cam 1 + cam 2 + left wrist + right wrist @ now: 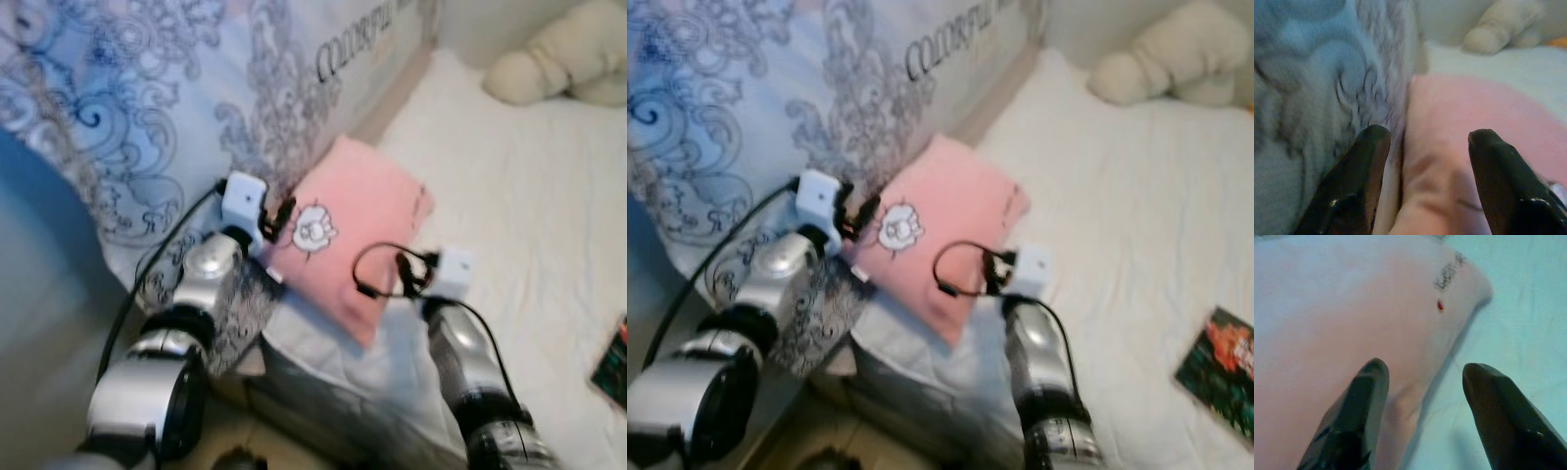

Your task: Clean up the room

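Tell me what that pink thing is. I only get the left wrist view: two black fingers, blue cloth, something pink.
Observer: A pink pillow with a small white cartoon patch, lying on a white bed.
Operator: Is the other arm nearby?
Observer: Yes. The right gripper is at the pillow's other edge, fingers open.
Operator: Anything else lying around?
Observer: What looks like a colourful book, further to the robot's right on the bed.

White sheet (529, 215) lies open — pink pillow (358, 230) and patterned duvet (147, 108) crowd the left.
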Controlling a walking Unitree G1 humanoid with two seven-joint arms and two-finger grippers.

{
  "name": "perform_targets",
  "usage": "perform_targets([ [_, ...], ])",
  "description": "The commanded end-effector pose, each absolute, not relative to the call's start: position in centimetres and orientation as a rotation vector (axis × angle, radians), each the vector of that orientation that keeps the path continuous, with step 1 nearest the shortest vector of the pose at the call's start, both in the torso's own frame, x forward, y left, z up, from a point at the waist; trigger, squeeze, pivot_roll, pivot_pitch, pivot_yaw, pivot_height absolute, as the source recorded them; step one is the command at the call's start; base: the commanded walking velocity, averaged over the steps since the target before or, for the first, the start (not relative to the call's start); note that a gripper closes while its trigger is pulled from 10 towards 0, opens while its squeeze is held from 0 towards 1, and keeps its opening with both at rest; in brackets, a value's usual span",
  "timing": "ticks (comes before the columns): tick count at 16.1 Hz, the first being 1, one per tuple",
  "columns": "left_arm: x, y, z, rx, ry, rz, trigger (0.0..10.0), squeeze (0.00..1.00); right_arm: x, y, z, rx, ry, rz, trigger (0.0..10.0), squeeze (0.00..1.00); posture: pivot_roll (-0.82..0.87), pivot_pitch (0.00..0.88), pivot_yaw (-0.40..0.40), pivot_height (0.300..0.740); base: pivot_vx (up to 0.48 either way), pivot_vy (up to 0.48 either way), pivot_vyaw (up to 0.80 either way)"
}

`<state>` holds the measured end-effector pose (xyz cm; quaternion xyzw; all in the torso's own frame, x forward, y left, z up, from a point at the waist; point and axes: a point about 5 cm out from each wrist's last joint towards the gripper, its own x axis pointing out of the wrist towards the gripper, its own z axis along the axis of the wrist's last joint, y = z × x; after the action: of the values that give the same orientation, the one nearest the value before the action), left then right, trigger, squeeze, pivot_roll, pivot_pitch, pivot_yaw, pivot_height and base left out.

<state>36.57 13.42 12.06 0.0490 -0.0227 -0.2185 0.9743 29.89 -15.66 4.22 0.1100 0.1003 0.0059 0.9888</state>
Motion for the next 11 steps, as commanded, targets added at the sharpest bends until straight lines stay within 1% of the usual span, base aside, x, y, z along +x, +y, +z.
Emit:
perform_targets([
  [1, 35.1, 13.1, 12.4, 0.080, -0.092, -0.500, 10.0, 1.00, 27.5, -17.3, 5.3, 0.188, 0.121, -0.038, 10.0, 1.00, 0.07, 0.000, -0.047, 0.740, 0.000, 0.000, 0.00],
  [2, 34.0, 12.8, 11.8, 0.066, -0.085, -0.516, 10.0, 1.00, 26.0, -18.5, 6.0, 0.159, 0.058, -0.083, 10.0, 1.00, 0.08, 0.000, -0.049, 0.740, 0.000, 0.000, 0.00],
  [3, 33.4, 12.8, 11.5, 0.066, -0.087, -0.505, 10.0, 1.00, 25.2, -19.3, 6.7, 0.146, -0.013, -0.117, 10.0, 1.00, 0.09, 0.000, -0.048, 0.740, 0.000, 0.000, 0.00],
  [4, 32.2, 12.7, 10.8, 0.023, -0.074, -0.497, 10.0, 1.00, 23.8, -20.1, 7.3, 0.072, -0.033, -0.126, 10.0, 1.00, 0.09, 0.000, -0.051, 0.740, 0.000, 0.000, 0.00],
  [5, 30.9, 12.0, 11.4, -0.138, -0.113, -0.543, 10.0, 1.00, 22.8, -21.3, 6.3, 0.053, 0.057, -0.171, 10.0, 1.00, 0.11, 0.000, -0.056, 0.740, 0.000, 0.000, 0.00],
  [6, 30.9, 11.5, 12.0, -0.163, -0.157, -0.540, 10.0, 0.00, 22.8, -21.6, 5.2, 0.046, 0.119, -0.179, 10.0, 1.00, 0.11, 0.000, -0.049, 0.740, 0.315, -0.360, 0.00],
  [7, 30.9, 11.2, 12.2, -0.140, -0.166, -0.533, 10.0, 0.00, 23.0, -21.5, 5.0, 0.029, 0.133, -0.185, 10.0, 0.58, 0.11, 0.000, -0.049, 0.740, 0.307, -0.364, 0.00],
  [8, 31.4, 10.7, 12.8, -0.121, -0.176, -0.504, 10.0, 0.00, 24.0, -21.2, 4.8, 0.056, 0.156, -0.213, 10.0, 0.00, 0.09, 0.000, -0.032, 0.740, 0.262, -0.398, 0.00],
  [11, 31.4, 10.9, 12.1, -0.115, -0.137, -0.492, 10.0, 0.00, 25.2, -19.8, 5.7, 0.071, 0.126, -0.206, 10.0, 0.00, 0.08, 0.000, -0.013, 0.740, 0.265, -0.398, 0.00],
])
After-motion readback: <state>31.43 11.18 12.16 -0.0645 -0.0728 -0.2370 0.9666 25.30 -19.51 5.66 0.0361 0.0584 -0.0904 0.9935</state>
